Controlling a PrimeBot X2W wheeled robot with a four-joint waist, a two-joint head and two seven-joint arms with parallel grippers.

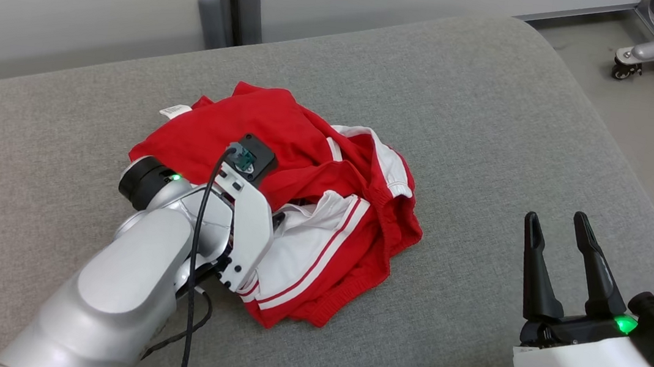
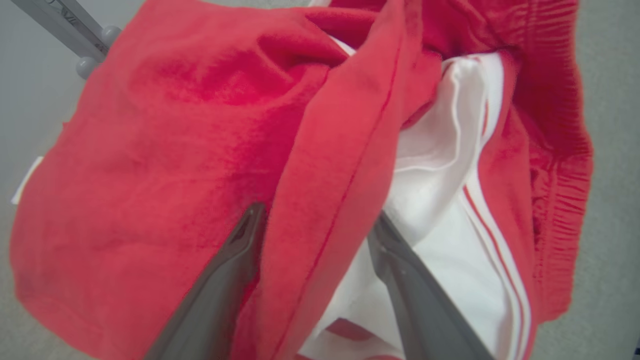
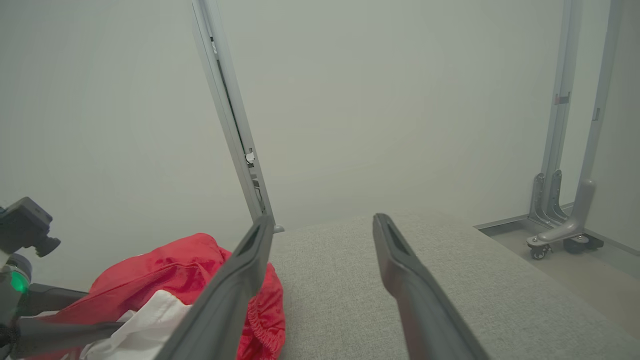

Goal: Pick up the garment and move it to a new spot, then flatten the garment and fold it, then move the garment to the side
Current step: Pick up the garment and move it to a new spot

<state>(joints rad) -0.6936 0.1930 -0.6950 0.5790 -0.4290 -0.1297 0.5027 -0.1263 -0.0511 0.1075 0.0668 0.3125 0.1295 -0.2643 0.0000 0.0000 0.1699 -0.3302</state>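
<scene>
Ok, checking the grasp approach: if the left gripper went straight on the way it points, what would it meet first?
The garment: the left gripper has its open fingers straddling a raised red fold of it, so that fold comes first. They look very close to the cloth, though depth is unclear.

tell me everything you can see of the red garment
The garment is red, soft-looking knit fabric with white panels edged in thin red stripes. It has a ribbed, gathered band along its right and near edge, and a small white label at its far left. It lies crumpled in a loose, unfolded heap on the grey upholstered surface. The left gripper is down on it, open, with its fingers straddling a raised red fold that is not yet clamped.
</scene>
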